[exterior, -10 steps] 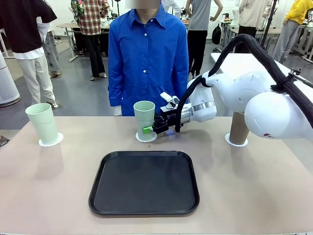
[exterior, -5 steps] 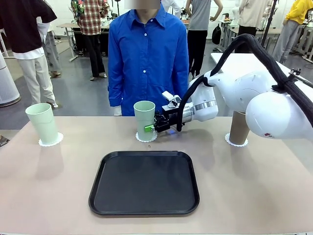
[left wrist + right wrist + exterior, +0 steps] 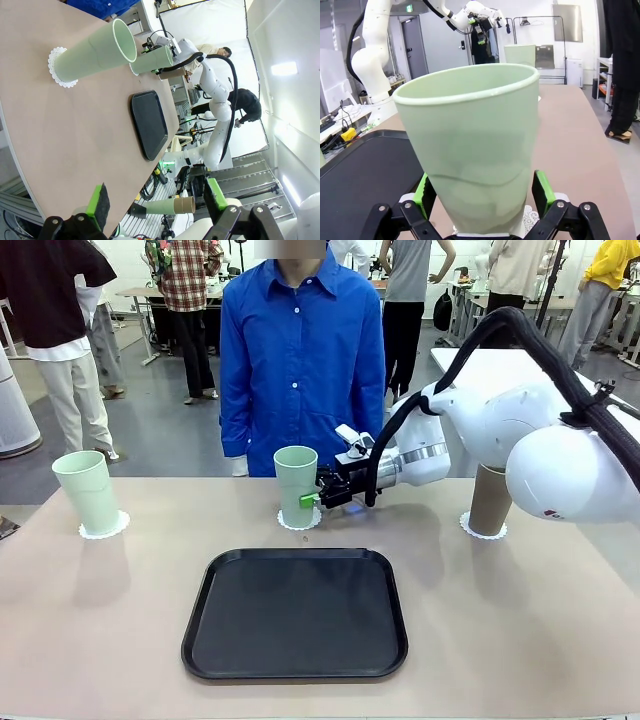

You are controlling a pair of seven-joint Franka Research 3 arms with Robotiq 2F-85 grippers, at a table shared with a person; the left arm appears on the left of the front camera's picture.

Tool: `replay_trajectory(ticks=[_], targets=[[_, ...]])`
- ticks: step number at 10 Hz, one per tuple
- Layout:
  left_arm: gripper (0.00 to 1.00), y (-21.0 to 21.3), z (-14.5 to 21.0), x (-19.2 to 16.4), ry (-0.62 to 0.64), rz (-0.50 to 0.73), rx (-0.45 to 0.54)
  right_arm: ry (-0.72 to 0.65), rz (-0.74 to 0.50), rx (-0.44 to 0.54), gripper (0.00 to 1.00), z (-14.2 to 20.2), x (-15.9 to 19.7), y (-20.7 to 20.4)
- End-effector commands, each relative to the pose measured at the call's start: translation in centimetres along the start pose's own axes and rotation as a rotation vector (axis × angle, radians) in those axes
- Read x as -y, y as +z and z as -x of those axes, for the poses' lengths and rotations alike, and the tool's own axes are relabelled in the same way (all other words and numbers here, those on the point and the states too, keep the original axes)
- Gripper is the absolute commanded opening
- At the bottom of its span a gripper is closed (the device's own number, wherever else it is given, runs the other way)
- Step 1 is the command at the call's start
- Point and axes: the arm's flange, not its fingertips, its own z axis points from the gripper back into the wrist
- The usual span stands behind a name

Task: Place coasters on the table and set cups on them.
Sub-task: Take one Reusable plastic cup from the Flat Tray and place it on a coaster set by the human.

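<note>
The right claw (image 3: pixel 312 500) has eased back from the middle mint cup (image 3: pixel 296 485); its jaws stand open beside it, gripping nothing. That cup stands on its coaster (image 3: pixel 299 521) at frame centre of the surface (image 3: pixel 520 620). All three cups look placed. The left claw (image 3: pixel 157 200) hangs open too.

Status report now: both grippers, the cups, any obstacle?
Right gripper open around middle mint cup. Left gripper open, empty. Three cups on coasters. No obstacle.

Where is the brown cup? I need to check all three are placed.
In the front view, the brown cup stands on a coaster at the table's far right, partly hidden behind the right arm.
</note>
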Motion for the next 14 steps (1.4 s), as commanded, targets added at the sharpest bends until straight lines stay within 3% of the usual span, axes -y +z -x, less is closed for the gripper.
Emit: replay_trajectory(ticks=[1,7,14], targets=[[1.00,0.1,0.0,0.1,0.001,-0.011,0.003,-0.013,-0.031,-0.020,1.00,-0.9,-0.1,0.9],[1.00,0.1,0.0,0.1,0.001,-0.011,0.003,-0.007,-0.026,-0.028,1.00,-1.6,-0.6,2.7],[1.00,0.1,0.0,0.1,0.001,-0.011,0.003,-0.035,0.044,-0.173,1.00,-5.5,-3.3,6.2]])
